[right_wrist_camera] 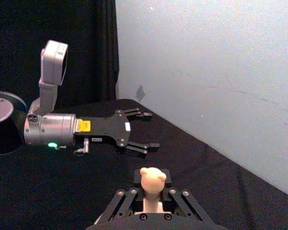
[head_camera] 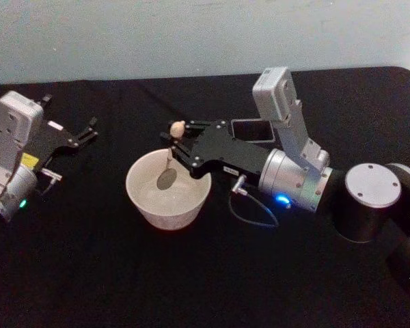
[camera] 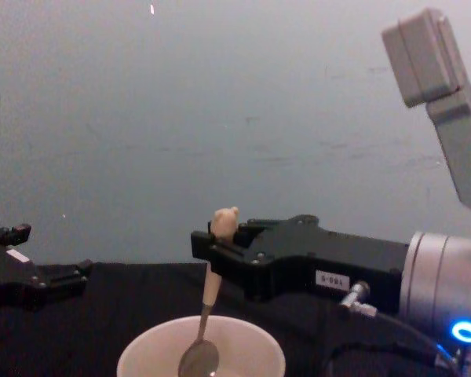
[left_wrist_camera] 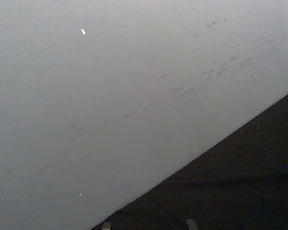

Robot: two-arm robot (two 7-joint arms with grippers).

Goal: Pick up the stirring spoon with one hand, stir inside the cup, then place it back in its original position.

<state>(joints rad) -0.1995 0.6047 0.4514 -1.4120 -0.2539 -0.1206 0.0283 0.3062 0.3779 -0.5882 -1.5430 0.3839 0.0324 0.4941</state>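
Right fingers (camera: pixel 234 256) pinch stirring spoon (camera: pixel 209 294) | near-upright, bowl down in cup (head_camera: pixel 167 208) | left fingers (right_wrist_camera: pixel 143 148) spread

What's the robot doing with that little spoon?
The right gripper has its jaws shut on the stirring spoon and holds it with its metal bowl down inside the cup. The dark holder sits just behind that gripper. The left gripper is off to the left, jaws open, holding nothing.

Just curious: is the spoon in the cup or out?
In. The right gripper holds the spoon, bowl down inside the cup. Left gripper rests aside.
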